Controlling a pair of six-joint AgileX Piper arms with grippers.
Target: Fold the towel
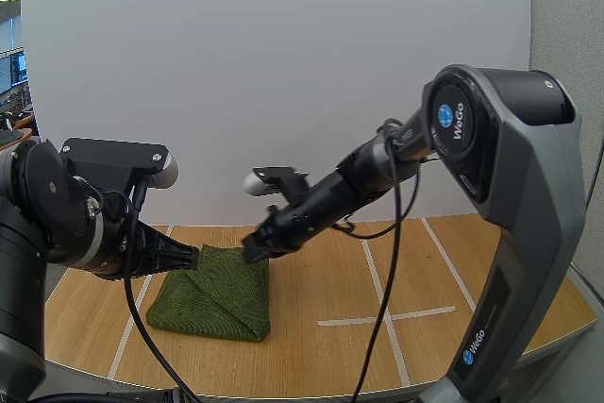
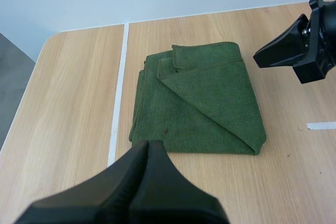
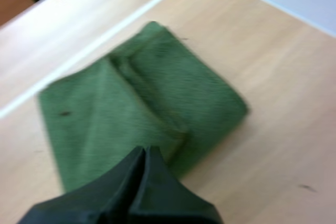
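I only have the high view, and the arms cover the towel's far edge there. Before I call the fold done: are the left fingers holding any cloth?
Observer: No. In the left wrist view the left gripper is one dark wedge, fingers together, at the edge of the green towel with nothing pinched.
Operator: And the right one?
Observer: The right gripper is shut too, hanging over the towel with no cloth between its fingers.
Operator: Is the fold tidy?
Observer: Not quite. A diagonal flap crosses the top layer, and the layers at one far corner lie uneven.
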